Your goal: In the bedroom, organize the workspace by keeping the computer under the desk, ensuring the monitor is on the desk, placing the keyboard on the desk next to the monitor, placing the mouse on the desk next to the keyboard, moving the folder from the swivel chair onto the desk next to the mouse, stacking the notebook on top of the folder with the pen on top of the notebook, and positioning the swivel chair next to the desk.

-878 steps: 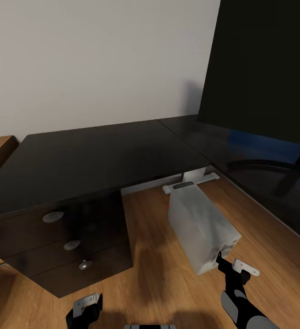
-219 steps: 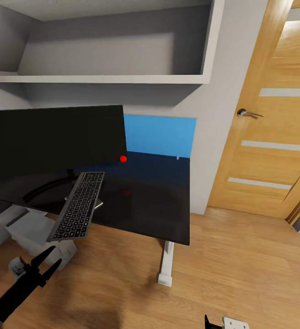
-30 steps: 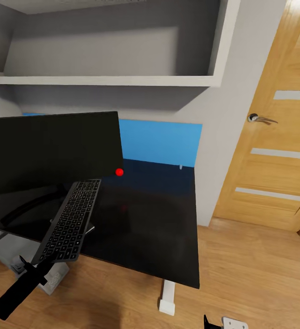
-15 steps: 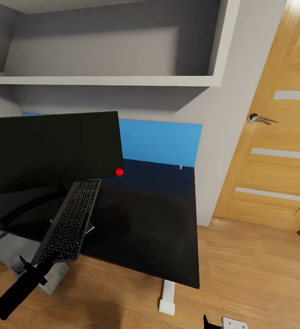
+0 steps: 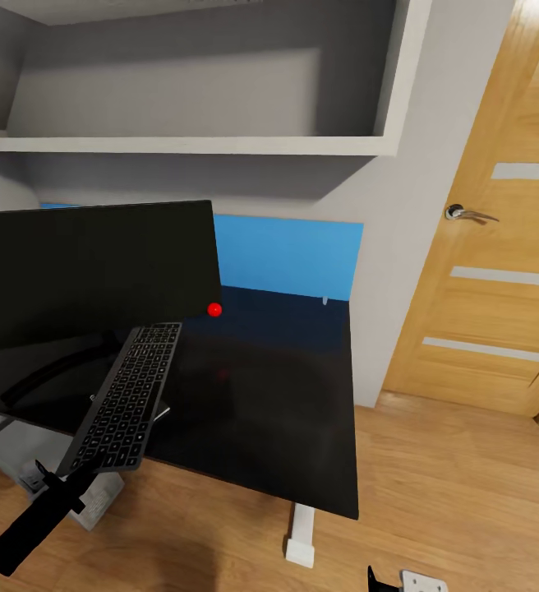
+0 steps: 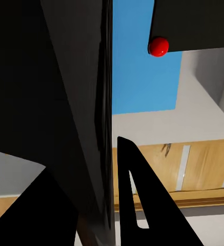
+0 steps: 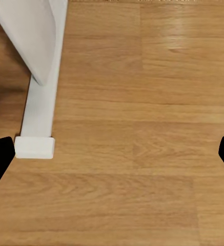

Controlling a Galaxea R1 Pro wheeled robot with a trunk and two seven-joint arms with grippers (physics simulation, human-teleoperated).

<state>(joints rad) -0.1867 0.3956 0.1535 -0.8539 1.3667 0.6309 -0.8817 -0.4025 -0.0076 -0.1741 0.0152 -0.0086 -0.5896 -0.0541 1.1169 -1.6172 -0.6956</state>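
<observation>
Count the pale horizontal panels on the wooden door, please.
3, all on the wooden door right of the desk: one above the handle, two below it. The picture's edge cuts the door, so more may be hidden.

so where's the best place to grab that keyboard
By its near short edge, coming from the front of the desk. The keyboard is thin and lies lengthwise with that end overhanging the desk edge; the left gripper sits there already.
</observation>
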